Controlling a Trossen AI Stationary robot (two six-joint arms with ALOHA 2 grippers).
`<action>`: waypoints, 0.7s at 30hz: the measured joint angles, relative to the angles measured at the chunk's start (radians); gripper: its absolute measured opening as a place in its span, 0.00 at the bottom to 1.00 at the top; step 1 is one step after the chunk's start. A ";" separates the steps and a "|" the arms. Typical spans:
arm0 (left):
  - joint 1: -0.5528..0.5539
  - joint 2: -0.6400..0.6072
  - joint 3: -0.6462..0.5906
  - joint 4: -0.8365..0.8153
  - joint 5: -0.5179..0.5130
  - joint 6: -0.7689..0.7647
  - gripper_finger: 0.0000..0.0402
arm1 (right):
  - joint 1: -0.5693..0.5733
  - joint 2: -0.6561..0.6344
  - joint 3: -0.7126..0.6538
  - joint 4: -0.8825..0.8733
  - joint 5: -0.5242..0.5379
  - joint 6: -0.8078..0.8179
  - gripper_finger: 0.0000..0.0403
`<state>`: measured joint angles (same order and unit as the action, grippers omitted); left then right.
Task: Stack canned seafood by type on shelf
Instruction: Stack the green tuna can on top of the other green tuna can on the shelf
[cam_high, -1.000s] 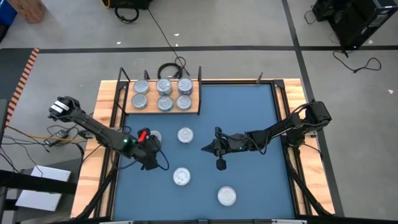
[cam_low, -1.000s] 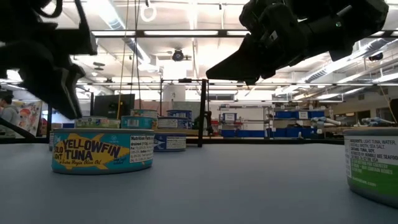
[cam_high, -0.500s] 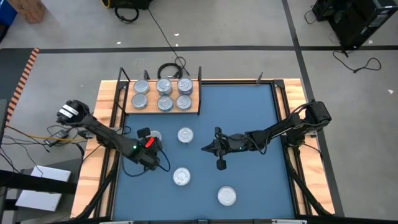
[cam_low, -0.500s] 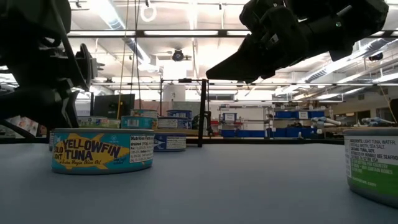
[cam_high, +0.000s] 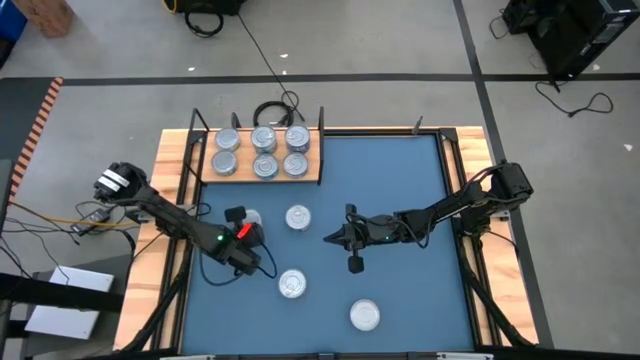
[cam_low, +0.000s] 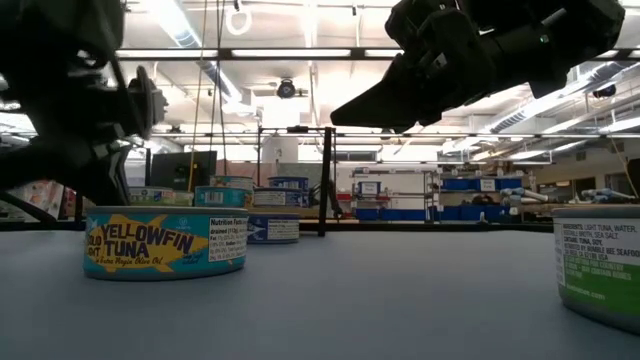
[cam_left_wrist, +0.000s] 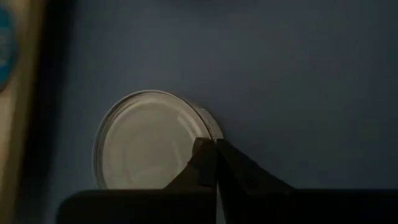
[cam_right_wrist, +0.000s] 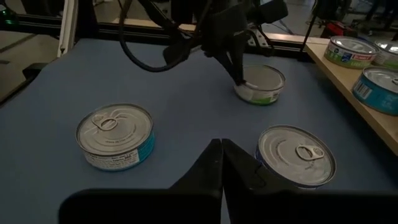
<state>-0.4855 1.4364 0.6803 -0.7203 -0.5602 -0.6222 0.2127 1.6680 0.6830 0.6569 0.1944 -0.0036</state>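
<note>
Left wrist view is showing a plain-lidded tin (cam_left_wrist: 152, 140) lying flat on the blue worktop (cam_left_wrist: 298, 81), with the left gripper (cam_left_wrist: 216, 149) pressing closed fingers at its rim, probably to nudge it. In the high view, that tin is sitting at seven o'clock from the shelf (cam_high: 312, 172), which is already carrying six tins. The right gripper (cam_high: 333, 238) is waiting, closed, mid-worktop.

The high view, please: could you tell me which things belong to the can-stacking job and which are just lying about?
Part of the job:
- six tins already on the shelf
- four loose tins on the blue mat, including the plain-lidded tin at the left gripper
- right gripper, hovering mid-mat

Just lying about:
- coiled black cable behind the shelf
</note>
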 joint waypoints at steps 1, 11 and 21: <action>0.000 0.000 0.016 0.008 0.017 0.025 0.01 | 0.000 0.000 0.000 0.001 0.008 0.000 0.03; -0.001 -0.003 0.114 0.073 0.008 0.117 0.00 | 0.009 0.000 0.000 0.005 0.119 -0.026 0.21; 0.020 -0.016 0.176 0.178 0.003 0.173 0.00 | 0.025 0.000 0.053 -0.050 0.119 -0.164 0.44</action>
<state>-0.4652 1.4200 0.8561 -0.5422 -0.5568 -0.4492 0.2379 1.6684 0.7361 0.6073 0.3130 -0.1671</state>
